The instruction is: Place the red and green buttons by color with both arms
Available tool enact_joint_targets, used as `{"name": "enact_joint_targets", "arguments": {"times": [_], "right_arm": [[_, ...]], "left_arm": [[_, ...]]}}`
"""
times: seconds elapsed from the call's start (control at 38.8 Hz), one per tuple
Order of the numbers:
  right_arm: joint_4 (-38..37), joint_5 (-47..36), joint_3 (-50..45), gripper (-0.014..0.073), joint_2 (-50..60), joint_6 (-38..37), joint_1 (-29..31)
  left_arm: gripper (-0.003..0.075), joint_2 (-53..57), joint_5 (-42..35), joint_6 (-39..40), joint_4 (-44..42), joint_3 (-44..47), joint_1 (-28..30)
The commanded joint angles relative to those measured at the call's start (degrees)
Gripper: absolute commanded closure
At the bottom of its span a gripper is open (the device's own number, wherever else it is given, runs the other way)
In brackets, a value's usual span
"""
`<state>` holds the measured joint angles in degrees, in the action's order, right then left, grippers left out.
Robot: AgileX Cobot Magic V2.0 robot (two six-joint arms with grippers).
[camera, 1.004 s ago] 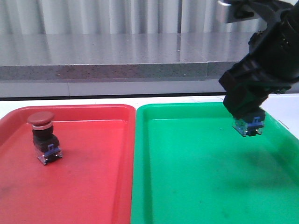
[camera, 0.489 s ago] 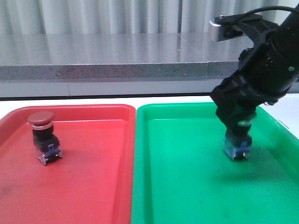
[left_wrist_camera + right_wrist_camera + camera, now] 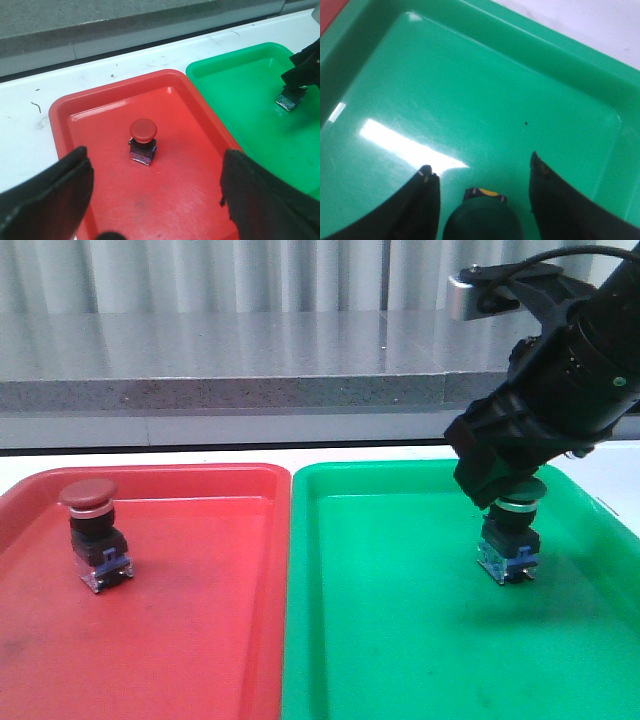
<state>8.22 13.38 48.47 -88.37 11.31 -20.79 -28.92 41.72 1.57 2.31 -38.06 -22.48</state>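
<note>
Since a second earlier the right gripper [image 3: 508,498] had come down and inward over the green tray [image 3: 400,640]; the green button [image 3: 509,545], then hanging in the air, now stood upright on its base on the tray floor, toward the tray's far right part. Half a second before, the fingers still covered the button's top; now the silver collar and dark body showed below them. In the right wrist view the fingers [image 3: 422,205] stood apart on either side of the green cap [image 3: 482,222], with a gap on each side, so the grip looked released.

The red button [image 3: 94,532] had not moved; it stood upright in the far left part of the red tray [image 3: 180,640]. The left gripper [image 3: 155,200] hung spread wide above that tray, holding nothing.

Counted: two buttons, two trays, two grippers.
</note>
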Motion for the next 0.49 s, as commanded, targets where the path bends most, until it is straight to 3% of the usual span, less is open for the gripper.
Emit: {"name": "enact_joint_targets", "arguments": {"times": [0.0,0.46], "right_arm": [[1.2,0.2,2.5,0.0153,4.4,0.4,0.0],[3.9,20.6,1.1,0.0159,28.3,0.3,0.0]], "left_arm": [[0.0209,-0.3,-4.1,0.5,0.6,-1.6,-0.3],[0.0209,-0.3,-4.1,0.5,0.6,-1.6,-0.3]]}}
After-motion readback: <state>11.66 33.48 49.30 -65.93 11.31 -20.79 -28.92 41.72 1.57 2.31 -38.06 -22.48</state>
